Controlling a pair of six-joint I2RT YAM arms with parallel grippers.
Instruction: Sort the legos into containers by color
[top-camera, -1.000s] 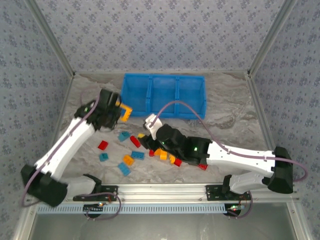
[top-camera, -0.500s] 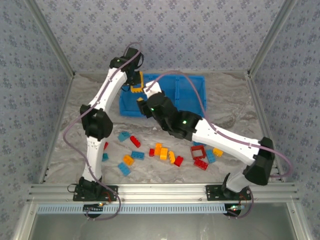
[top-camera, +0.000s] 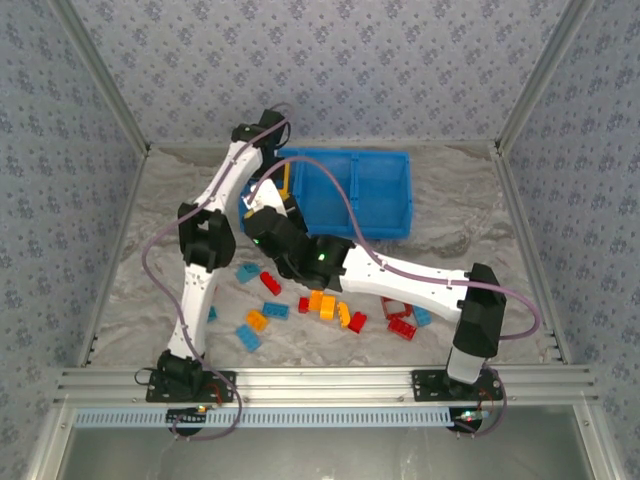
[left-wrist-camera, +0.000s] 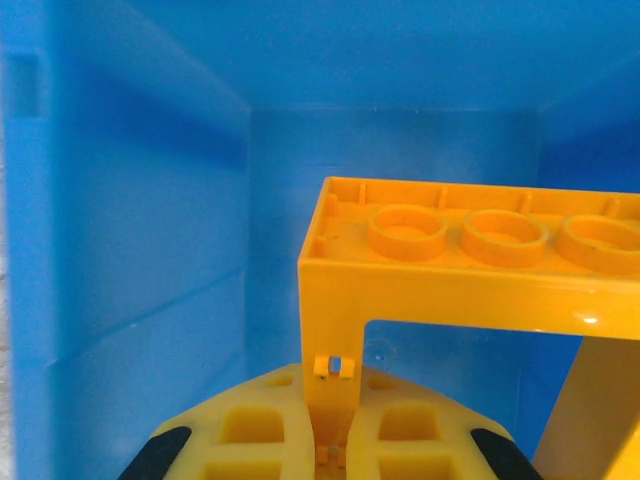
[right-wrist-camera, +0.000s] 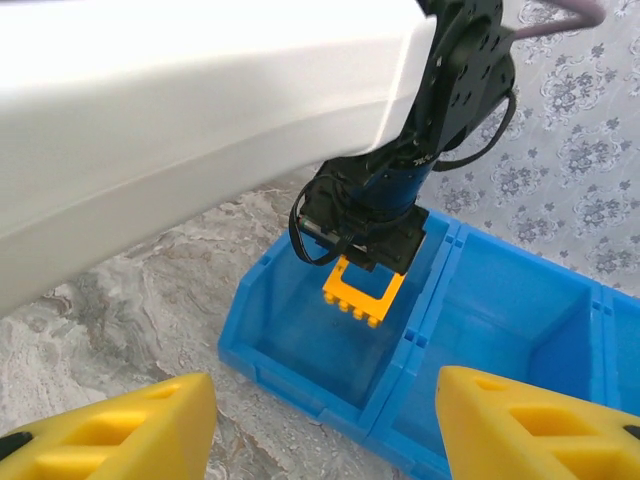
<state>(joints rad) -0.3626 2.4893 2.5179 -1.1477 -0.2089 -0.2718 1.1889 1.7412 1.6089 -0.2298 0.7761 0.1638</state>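
Now | left hand (right-wrist-camera: 368, 258) grips yellow frame (right-wrist-camera: 362, 291) | over bin (right-wrist-camera: 292, 376), left compartment

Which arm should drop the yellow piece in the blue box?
Left. Its tool grips the yellow frame over the blue bin's end compartment; the right tool is open, holding nothing.

The yellow frame (left-wrist-camera: 440, 290) runs off the left wrist view's right edge; overhead, the right arm (top-camera: 300, 250) hides one bin (top-camera: 408, 200) corner.
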